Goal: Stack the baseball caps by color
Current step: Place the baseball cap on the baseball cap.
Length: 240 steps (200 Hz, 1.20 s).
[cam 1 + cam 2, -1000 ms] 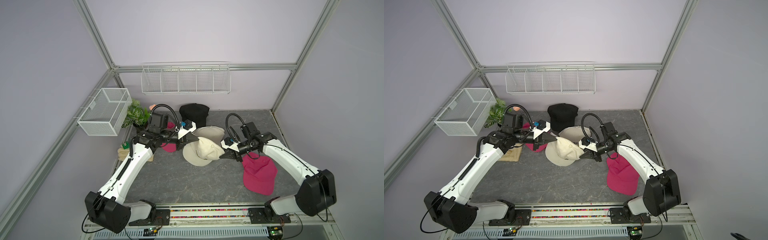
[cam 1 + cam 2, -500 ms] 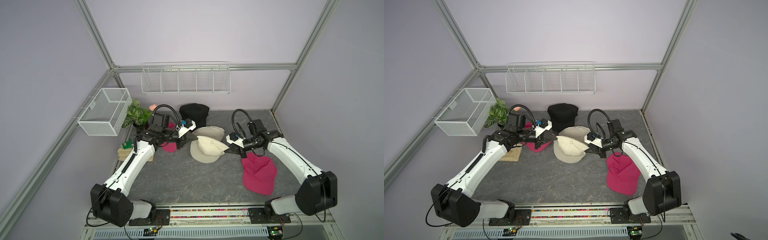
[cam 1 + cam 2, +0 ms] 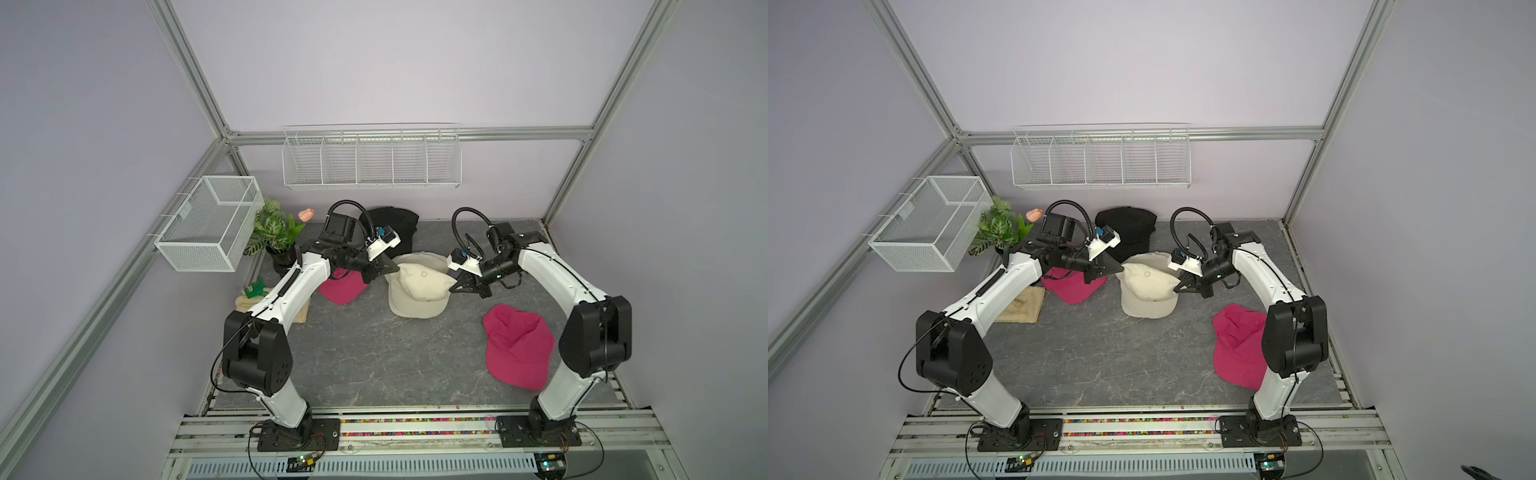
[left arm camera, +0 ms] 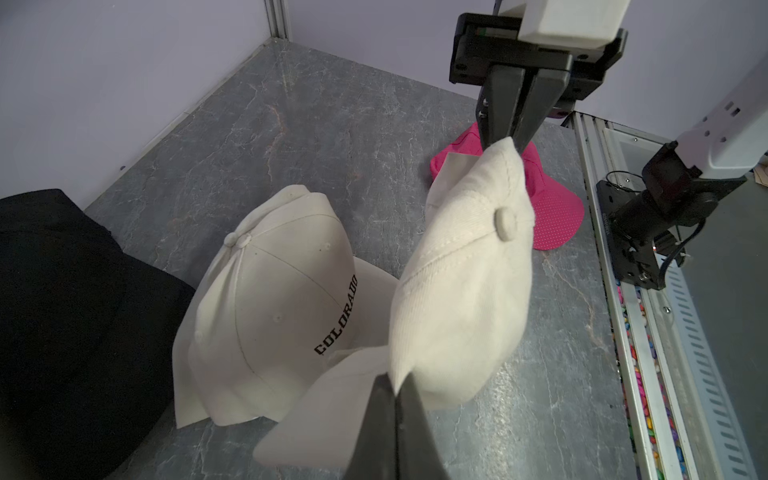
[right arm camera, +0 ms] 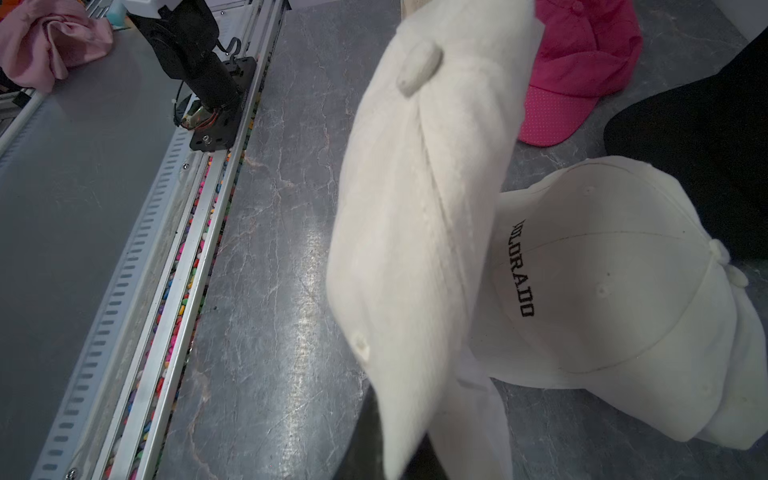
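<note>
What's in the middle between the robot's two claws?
A cream cap, pinched at one edge by the left gripper and at the opposite edge by the right gripper. The left wrist view shows it best.

Cream cap (image 3: pixel 422 280) aloft over cream stack (image 4: pixel 266 316); black pile (image 3: pixel 398 219) rear; pink cap L (image 3: pixel 343 289), pink cap R (image 3: pixel 517 345)

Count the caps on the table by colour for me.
Cream caps: 3, one held cap and two stacked.
Pink caps: 2.
Black caps: at least 1; more may be hidden beneath.
Total: at least 6.
</note>
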### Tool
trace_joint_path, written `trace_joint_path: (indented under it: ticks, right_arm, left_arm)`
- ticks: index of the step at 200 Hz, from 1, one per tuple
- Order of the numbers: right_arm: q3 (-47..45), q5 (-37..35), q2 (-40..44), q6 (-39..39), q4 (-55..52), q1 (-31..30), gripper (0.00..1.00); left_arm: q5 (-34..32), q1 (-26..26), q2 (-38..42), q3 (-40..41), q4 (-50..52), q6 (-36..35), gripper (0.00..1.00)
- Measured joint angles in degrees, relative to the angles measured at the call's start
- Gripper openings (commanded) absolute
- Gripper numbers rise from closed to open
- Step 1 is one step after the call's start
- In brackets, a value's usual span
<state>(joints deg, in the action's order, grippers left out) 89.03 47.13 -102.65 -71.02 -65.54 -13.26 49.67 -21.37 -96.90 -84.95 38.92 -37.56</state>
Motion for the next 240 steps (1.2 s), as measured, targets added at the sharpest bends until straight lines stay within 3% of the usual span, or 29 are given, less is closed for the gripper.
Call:
trace_joint_path:
  ticks: [60,97,149,158,171,176,192,211,217,219,220,224,240]
  right_arm:
    - [5.2,-0.94,-5.29,-1.29,-2.16,0.42,0.12]
    - [-1.09,-5.7,-4.81,6.86,12.81,0.26,0.11]
    - [-2.05,-15.54,-5.22,18.64,23.15,-1.29,0.11]
    - [-2.14,-17.33,-5.51,21.22,24.76,-1.68,0.15]
    - [-2.62,-19.69,-5.84,25.46,27.5,-2.34,0.28]
    - [-2.93,-20.63,-5.9,27.32,28.44,-2.58,0.32]
    - [-4.61,-23.69,-5.77,31.43,32.46,-3.48,0.49]
    - [-6.49,-26.84,-5.68,35.3,35.91,-4.9,0.7]
    - [-8.37,-29.29,-4.92,36.79,39.26,-5.68,0.82]
    - [-8.81,-30.08,-4.74,37.16,39.98,-5.9,0.9]
    - [-9.31,-30.77,-4.46,37.64,40.59,-6.14,0.99]
    - [-10.58,-32.02,-3.74,38.36,42.01,-6.56,0.9]
    - [-14.88,-37.92,-0.35,41.51,46.49,-8.61,0.89]
  left_arm:
    - [-3.43,0.0,-5.38,-5.99,3.85,-0.74,0.0]
    - [-8.46,0.0,-10.1,-7.91,2.29,2.84,0.0]
    - [-13.84,-0.02,-17.68,-11.37,-2.03,10.6,0.0]
    - [-14.49,-0.07,-18.71,-11.91,-2.67,12.02,0.0]
    - [-16.15,-0.28,-19.85,-12.66,-3.13,13.73,0.0]
    - [-17.07,-0.44,-20.31,-13.05,-3.21,14.62,0.04]
    - [-20.06,-0.98,-21.0,-13.92,-3.74,16.74,0.35]
    - [-22.91,-1.64,-21.0,-14.1,-4.24,18.75,0.53]
    - [-24.92,-1.95,-20.83,-14.05,-4.74,20.06,0.59]
    - [-25.55,-2.01,-20.72,-14.05,-4.92,20.37,0.61]
    - [-25.75,-2.03,-20.68,-14.05,-5.03,20.52,0.62]
    - [-26.82,-2.19,-20.41,-13.79,-5.62,21.35,0.66]
    - [-31.21,-2.45,-17.27,-10.82,-8.96,24.7,0.85]
